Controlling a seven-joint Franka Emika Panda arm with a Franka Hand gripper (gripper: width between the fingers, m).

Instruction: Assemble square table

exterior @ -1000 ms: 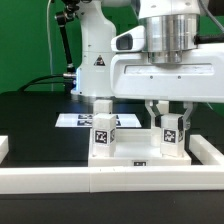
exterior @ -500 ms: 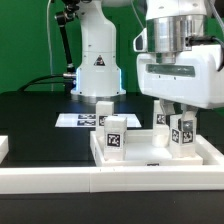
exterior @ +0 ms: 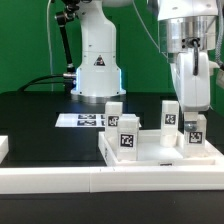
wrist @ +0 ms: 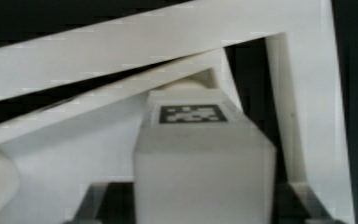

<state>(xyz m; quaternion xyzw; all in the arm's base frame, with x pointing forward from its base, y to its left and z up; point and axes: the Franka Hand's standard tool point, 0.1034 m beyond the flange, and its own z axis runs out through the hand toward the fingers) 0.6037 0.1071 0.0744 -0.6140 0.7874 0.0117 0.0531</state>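
here, square table [exterior: 150, 152] on black tabletop [exterior: 40, 115].

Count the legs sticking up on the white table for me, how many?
4. One leg is nearest the camera, one stands behind it, one is at the back toward the exterior view's right, and one is under the gripper. None looks hidden.

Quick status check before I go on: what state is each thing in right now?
Square table: lying flat, recessed face up, against the border wall.
Legs: four upright on it, e.g. front one.
Hand: over the leg at the exterior view's right, fingers either side; grip unclear.
Marker board: flat on table.
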